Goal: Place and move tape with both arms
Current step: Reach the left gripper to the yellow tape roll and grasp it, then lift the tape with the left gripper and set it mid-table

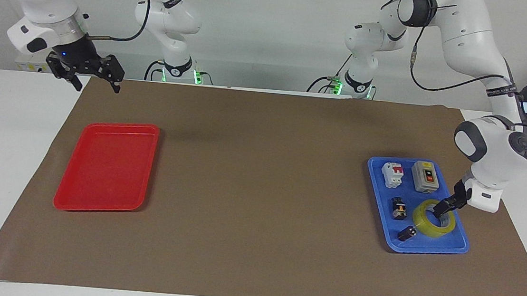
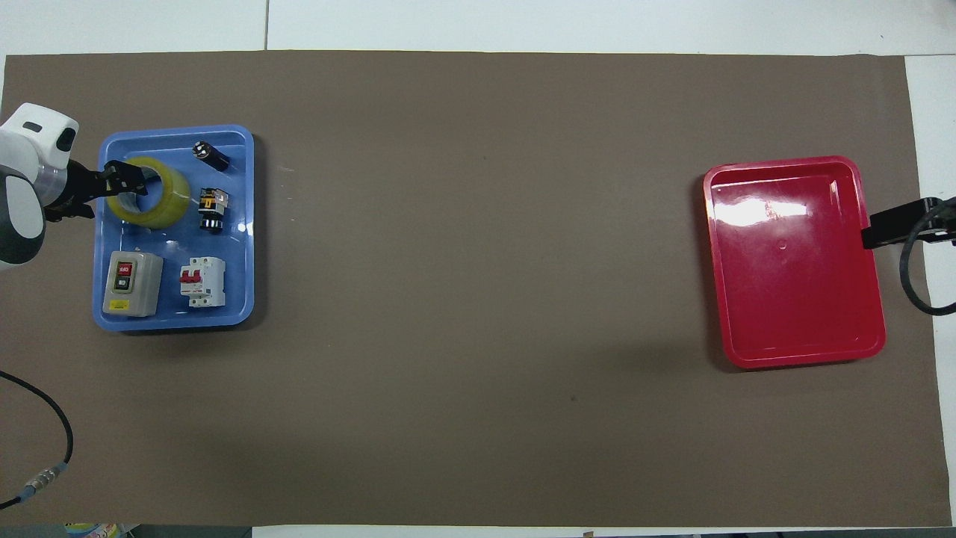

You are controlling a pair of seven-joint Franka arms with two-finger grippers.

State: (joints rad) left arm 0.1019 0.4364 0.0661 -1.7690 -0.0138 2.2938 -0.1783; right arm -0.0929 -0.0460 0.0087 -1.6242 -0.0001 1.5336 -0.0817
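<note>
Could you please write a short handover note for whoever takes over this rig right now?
Left hand: open, down at the tape, fingertips over the roll's rim; no grip yet.
Right hand: open, waiting in the air at the right arm's end of the table, near the red tray.
Tape: lying flat in the blue tray, beside the small black parts.
Done: approach to the tape.
Left: grasp, lift, and move the tape using both arms.
</note>
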